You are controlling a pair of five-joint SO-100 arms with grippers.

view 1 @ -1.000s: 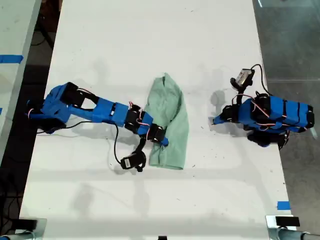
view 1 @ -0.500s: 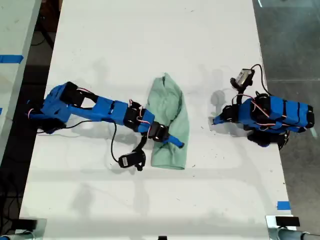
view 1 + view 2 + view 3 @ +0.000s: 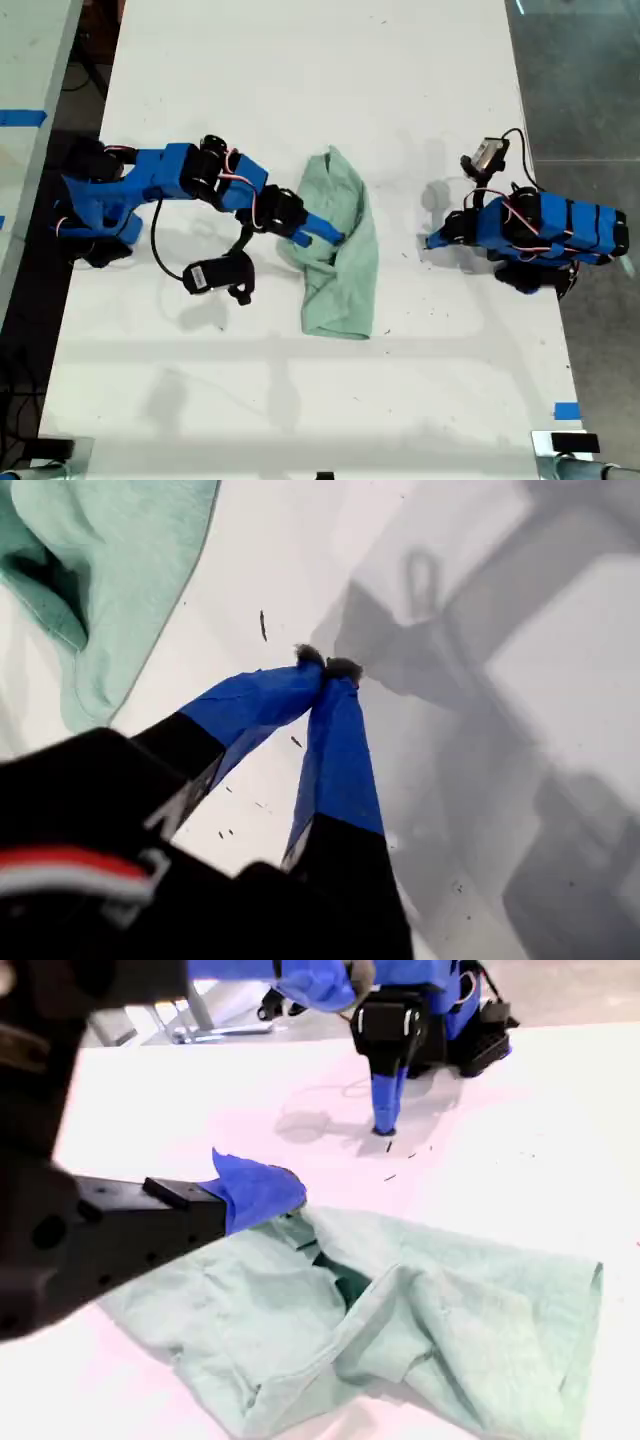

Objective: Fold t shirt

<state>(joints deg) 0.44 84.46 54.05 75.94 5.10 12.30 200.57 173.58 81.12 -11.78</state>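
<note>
Pinching a soft, limp fold of the t shirt (image 3: 342,262), my second gripper (image 3: 335,238) lifts it while my first gripper (image 3: 327,666) rests pressed together nearby.

The t shirt (image 3: 337,248) is soft matt cloth, pale mint, creased and finely knitted. The table (image 3: 300,80) is smooth white with a faint sheen and dark specks. My first gripper (image 3: 327,666) has blue taped fingers on black matt plastic.
</note>
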